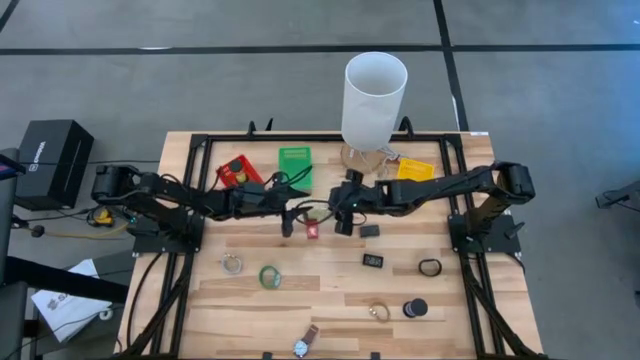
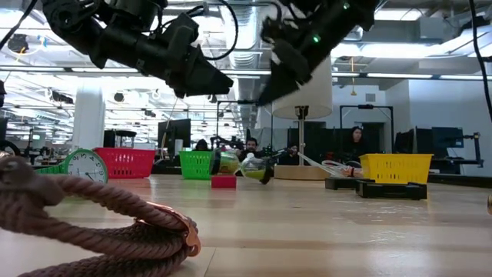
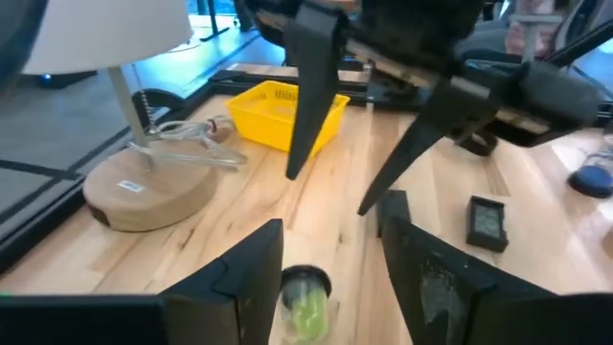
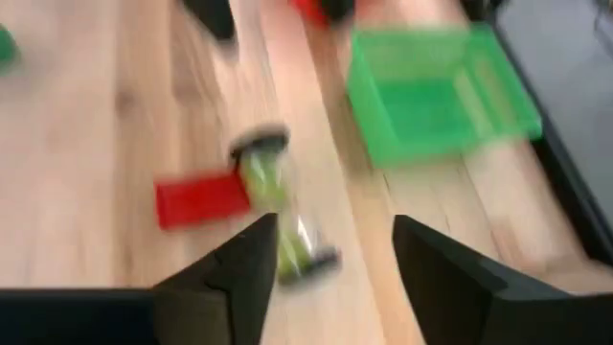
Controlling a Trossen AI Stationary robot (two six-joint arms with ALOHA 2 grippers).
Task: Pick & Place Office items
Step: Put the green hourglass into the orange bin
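We see both the left gripper (image 3: 326, 273) and the right gripper (image 4: 330, 264) with jaws apart over the same clear vial (image 4: 278, 206) beside the red block (image 4: 201, 198), so they may collide or knock it rolling.

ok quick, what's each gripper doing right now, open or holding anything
left gripper: open, holding nothing, a clear tube well below its fingers.
right gripper: open, holding nothing, above the same tube.

Grey floor (image 1: 560, 90) crossed by dark lines surrounds the wooden counter (image 1: 330, 290), and a black box (image 1: 55, 160) sits on it beside the counter. Across the counter, a big open office: ceiling strip lights (image 2: 423, 52) glowing, a white pillar (image 2: 88, 115), dark monitors (image 2: 450, 142), and people seated at desks (image 2: 355, 142) far back.
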